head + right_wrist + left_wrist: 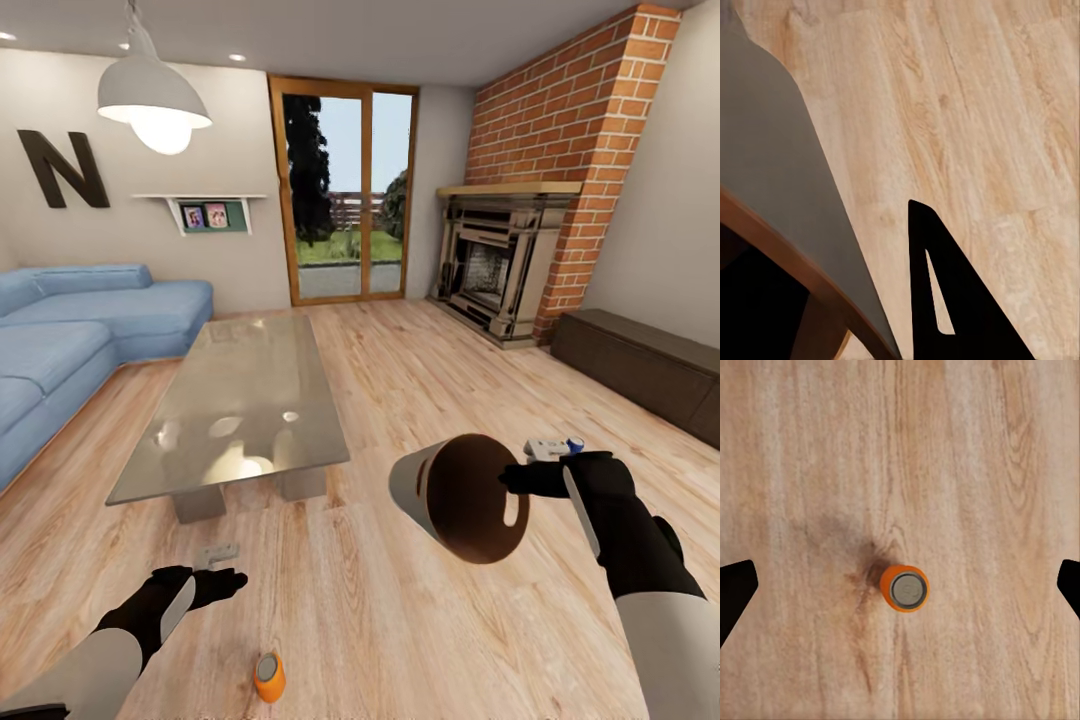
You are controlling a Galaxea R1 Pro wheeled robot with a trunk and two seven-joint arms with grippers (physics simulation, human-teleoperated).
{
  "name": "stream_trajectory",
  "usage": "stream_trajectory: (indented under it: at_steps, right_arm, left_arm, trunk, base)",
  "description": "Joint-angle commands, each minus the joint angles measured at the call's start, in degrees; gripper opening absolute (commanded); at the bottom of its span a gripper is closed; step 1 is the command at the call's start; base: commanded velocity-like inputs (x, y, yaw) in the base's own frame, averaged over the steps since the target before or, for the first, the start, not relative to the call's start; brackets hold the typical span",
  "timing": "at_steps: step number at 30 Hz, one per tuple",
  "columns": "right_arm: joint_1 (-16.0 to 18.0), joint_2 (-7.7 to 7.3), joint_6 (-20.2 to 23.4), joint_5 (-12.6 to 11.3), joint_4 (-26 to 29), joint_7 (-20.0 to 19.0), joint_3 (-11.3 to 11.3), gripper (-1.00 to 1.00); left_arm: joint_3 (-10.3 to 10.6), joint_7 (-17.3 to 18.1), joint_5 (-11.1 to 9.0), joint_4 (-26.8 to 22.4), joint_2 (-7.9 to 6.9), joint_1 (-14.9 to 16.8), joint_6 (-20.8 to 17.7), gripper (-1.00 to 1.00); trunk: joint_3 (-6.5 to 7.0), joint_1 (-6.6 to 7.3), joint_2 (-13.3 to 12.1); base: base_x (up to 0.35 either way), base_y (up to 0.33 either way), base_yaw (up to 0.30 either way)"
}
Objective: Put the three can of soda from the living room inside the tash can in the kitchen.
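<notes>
— Standing in the living room, on the wood floor (400, 420) beside the glossy low desk (240, 400). Orange can of soda (269, 677) upright on the boards just below the left pincer (222, 583), silvery top up; seen end-on in the left wrist view (906, 588), sitting between the two dark fingertips (735, 589) but slightly toward one side.

— Left pincer spread wide, empty. Right pincer (520, 478) clamped on the rim of the tash can (465, 495), held off the floor and tipped on its side, orange-brown inside facing the camera, pale grey outside, cut-out handle hole near the rim.

— Probably best done so: centre over the can first, then drop straight down and close around its middle, without nudging it over.

— And bring the bin's mouth upward before dropping anything in. Possibly a blue can (575, 444) on the floor just behind the right wrist; too small to be sure.
</notes>
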State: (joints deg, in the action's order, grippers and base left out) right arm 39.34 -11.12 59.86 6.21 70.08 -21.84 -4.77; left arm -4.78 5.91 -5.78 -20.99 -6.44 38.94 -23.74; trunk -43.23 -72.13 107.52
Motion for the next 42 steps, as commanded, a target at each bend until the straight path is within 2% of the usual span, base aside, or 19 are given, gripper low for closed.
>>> stream_trajectory:
  at_steps: [1,10,13,23,25,34,42]
  right_arm:
    - [0.29,0.01,0.14,-0.94,0.08,-0.19,0.03,-1.0]
    - [3.82,0.15,0.14,-1.08,0.1,0.27,0.18,-1.0]
    - [4.34,0.2,0.14,-1.07,0.11,0.32,0.85,-1.0]
    - [4.53,0.19,0.14,-1.7,0.1,-0.34,1.53,-1.0]
    - [4.49,0.18,0.14,-1.78,0.14,-0.46,1.37,-1.0]
    - [4.31,0.14,0.14,-1.89,0.22,-0.77,1.35,-1.0]
    - [4.09,-0.49,-3.38,-1.84,0.22,-1.58,0.79,-1.0]
  left_arm:
    - [0.0,0.0,0.01,-0.01,0.0,0.0,0.0,1.0]
    - [0.07,-0.01,0.06,0.06,0.03,0.0,0.01,1.0]
    - [0.12,-0.02,0.06,0.11,0.04,-0.04,0.01,1.0]
    - [0.2,-0.24,0.06,0.16,0.16,-0.09,0.01,1.0]
    - [0.2,-1.76,0.02,0.16,0.19,-0.09,0.01,1.0]
    - [0.21,-3.22,0.05,-0.31,0.33,-0.32,0.01,1.0]
    - [0.21,-3.28,0.02,-0.43,0.59,-0.35,0.01,1.0]
  trunk:
    - [-0.27,-0.22,0.42]
    - [-2.7,-2.2,4.03]
    - [-3.51,-2.86,5.24]
    - [-6.2,-5.05,9.25]
    - [-6.74,-5.49,10.05]
    - [-9.16,-7.47,13.66]
    - [-11.32,-9.23,16.87]
  base:
    - [0.0,0.0,0.0]
    - [0.0,0.0,0.0]
    - [0.0,0.0,0.0]
    - [0.0,0.0,0.0]
    - [0.0,0.0,0.0]
    - [0.0,0.0,0.0]
    - [0.0,0.0,0.0]
